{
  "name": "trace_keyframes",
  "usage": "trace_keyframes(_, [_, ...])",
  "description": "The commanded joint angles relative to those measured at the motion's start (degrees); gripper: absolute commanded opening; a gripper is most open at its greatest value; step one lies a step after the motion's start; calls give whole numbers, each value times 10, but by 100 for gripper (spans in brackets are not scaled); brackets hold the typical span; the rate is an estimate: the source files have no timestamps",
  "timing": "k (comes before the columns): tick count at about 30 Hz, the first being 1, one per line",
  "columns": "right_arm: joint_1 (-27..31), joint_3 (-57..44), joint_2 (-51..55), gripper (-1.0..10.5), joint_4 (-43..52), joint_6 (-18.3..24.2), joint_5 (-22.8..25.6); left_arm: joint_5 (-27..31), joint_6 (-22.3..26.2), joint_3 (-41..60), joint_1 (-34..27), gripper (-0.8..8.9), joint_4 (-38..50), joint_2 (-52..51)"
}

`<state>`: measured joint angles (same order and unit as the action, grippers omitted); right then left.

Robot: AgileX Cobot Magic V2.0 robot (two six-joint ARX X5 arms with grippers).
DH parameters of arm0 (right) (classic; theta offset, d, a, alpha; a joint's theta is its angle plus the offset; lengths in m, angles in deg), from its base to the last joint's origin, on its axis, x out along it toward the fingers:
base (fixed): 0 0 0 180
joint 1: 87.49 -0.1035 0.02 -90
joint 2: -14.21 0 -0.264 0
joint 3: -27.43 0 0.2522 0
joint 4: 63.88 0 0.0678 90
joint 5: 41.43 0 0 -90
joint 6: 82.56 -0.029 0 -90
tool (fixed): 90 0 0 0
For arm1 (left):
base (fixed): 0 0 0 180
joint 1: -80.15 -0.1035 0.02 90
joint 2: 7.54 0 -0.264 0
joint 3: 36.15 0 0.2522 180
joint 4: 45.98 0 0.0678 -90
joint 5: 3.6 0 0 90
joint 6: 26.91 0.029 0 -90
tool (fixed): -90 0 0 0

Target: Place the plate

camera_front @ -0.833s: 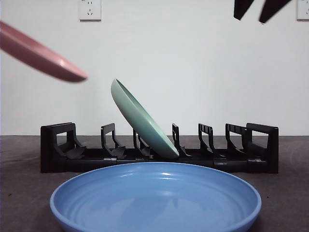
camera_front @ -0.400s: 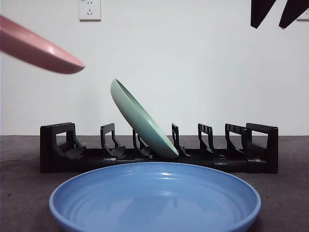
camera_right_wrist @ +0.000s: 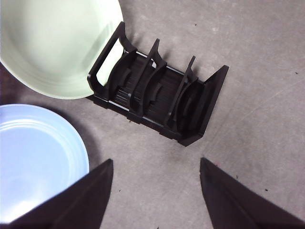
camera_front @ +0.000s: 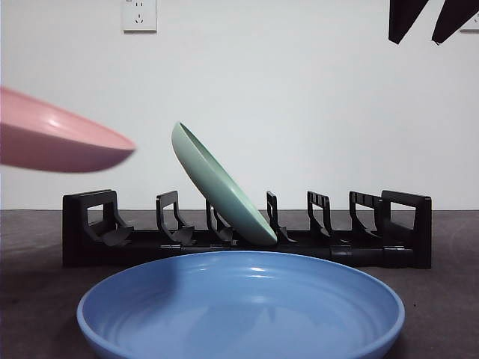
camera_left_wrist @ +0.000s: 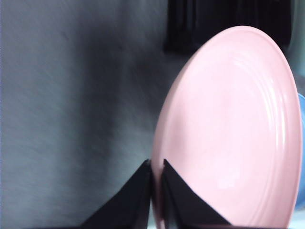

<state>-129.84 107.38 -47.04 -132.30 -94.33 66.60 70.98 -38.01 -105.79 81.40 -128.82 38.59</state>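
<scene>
Nearest, blue plate (camera_front: 241, 305): flat on the dark table (camera_front: 441, 314), filling the lower middle of the front view; seen again at the lower left of the right wrist view, just beside the rack.

Next back, rack (camera_front: 247, 232): black, low and long, across the middle of the front view, upright dividers along its length, standing on the table behind the blue plate.

Green plate (camera_front: 221, 187): lodged in the rack left of its middle, lower edge down among the dividers, upper edge tilted toward the left of the frame; at the upper left of the right wrist view, overlapping one end of the rack.

Pink plate (camera_front: 56, 142): aloft at the left edge of the front view, above the rack's left end, touching neither rack nor table, rim pointing toward the green plate but apart from it, slightly blurred.

Left gripper (camera_left_wrist: 157, 179): pinching the rim of the pink plate, one jaw on each face, tips almost meeting; plate spreading over the right half of the left wrist view, blurred table and a dark piece of the rack beyond it.

Right gripper (camera_right_wrist: 156, 164): partly open, holding nothing, above the table beside the rack's empty end; shown as two black tips at the upper right corner of the front view.

Farthest, wall (camera_front: 299, 97): pale and plain, white socket (camera_front: 139, 14) at the upper left of the front view.
</scene>
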Motion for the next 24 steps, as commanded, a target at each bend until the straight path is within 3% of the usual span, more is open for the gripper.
trace_keyframes(1, [-5, 11, -3, 289, 4, 6, 0, -51, -58, 52, 10, 15, 35, -21])
trace_keyframes(13, [-5, 11, -3, 289, 2, 6, 0, -60, -211, 195, 155, 16, 218, -6])
trace_keyframes(18, [-5, 12, -3, 289, 2, 6, 0, -14, -248, 195, 236, 16, 270, 45])
trace_keyframes(24, [-5, 12, -3, 289, 1, 6, 0, -5, -273, 195, 298, 16, 341, 119])
